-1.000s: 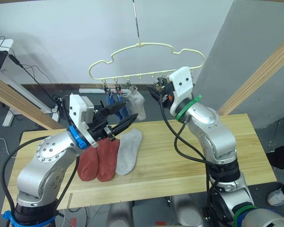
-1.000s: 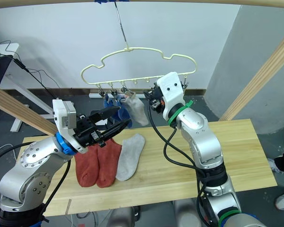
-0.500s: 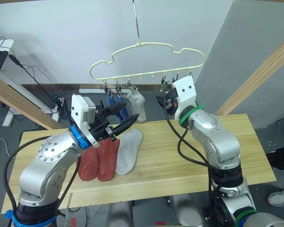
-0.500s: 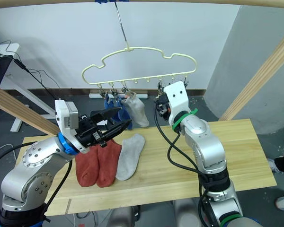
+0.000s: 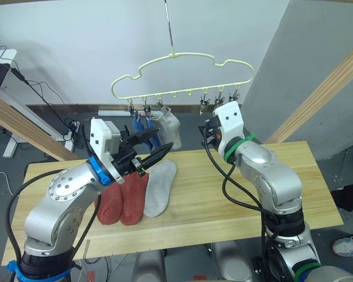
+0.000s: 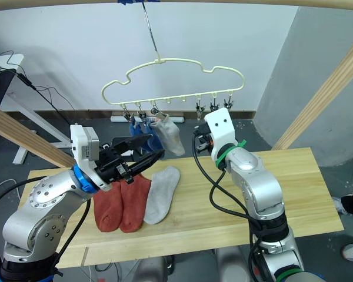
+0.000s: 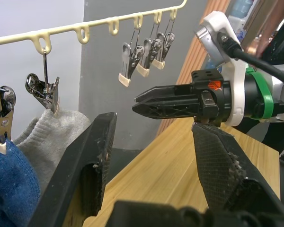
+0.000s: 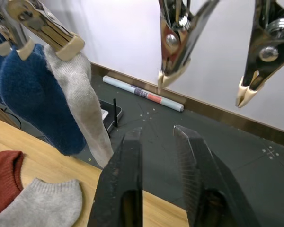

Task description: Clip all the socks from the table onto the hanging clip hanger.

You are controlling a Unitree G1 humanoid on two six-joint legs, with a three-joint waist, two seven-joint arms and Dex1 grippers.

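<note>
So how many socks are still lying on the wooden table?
3. Two rust-red knit socks lie side by side on the light plank table, and one light grey sock is beside them, towards the robot's right.

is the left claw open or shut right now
Open. In the left wrist view the left claw has its two black fingers spread wide apart with nothing between them, the table showing through the gap.

The hook of the clip hanger [image 5: 170,29] ran out past the top edge of the left eye view. The left gripper [image 5: 155,146] covered the lower parts of the hung blue socks [image 5: 142,126]. In the right wrist view, the clips [image 8: 177,35] were cut off at the top edge, and the table [image 8: 47,165] by the bottom left corner.
</note>
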